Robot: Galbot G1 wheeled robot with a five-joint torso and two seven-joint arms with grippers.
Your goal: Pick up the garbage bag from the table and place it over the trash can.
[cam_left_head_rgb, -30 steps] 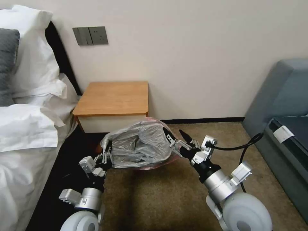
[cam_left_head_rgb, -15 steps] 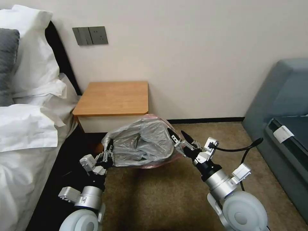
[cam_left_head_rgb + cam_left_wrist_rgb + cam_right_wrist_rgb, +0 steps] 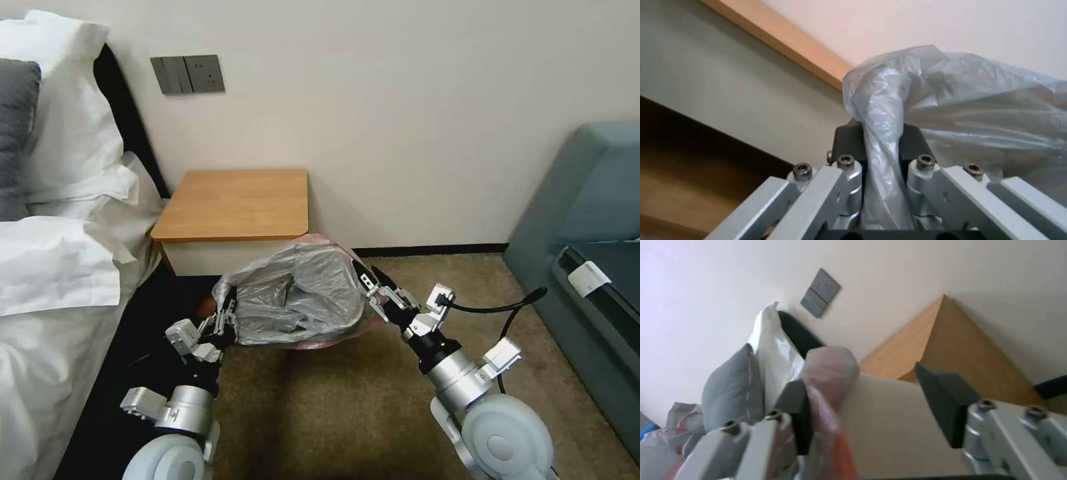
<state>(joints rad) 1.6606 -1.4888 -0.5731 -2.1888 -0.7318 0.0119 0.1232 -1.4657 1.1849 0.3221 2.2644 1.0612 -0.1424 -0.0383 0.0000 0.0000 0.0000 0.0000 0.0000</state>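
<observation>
— So what does the garbage bag [image 3: 293,300] look like?
— Thin, crinkled, see-through grey plastic, puffed into a wide open mound, with a pinkish-red edge along its lower and far rim. It hangs stretched between the two end effectors, in front of the table [image 3: 237,203] and below the level of its wooden top.

— And the trash can?
— Hard to make out. The bag covers whatever stands beneath it, so I cannot tell whether the bin's rim is under the plastic. The bag's underside and the carpet below it are in shadow as well.

— How is the left end effector [image 3: 227,319] holding on?
— It is clamped on the bag. From the left wrist camera, a twisted fold of the grey plastic [image 3: 889,140] runs straight down between its two dark pads, which press on it from both sides. The rest of the bag billows up and away beyond the fingertips, toward the right arm.

— The right end effector [image 3: 375,285]?
— Its fingers stand apart. In the right wrist camera the pink edge of the bag [image 3: 829,370] lies against one dark pad [image 3: 795,406], bunched over its tip, while the other pad [image 3: 942,400] sits well clear with open space between. Whether the plastic is hooked on that finger or only resting against it, I cannot tell. Seen from the head, this end effector is at the bag's edge on the side opposite the left one.
</observation>
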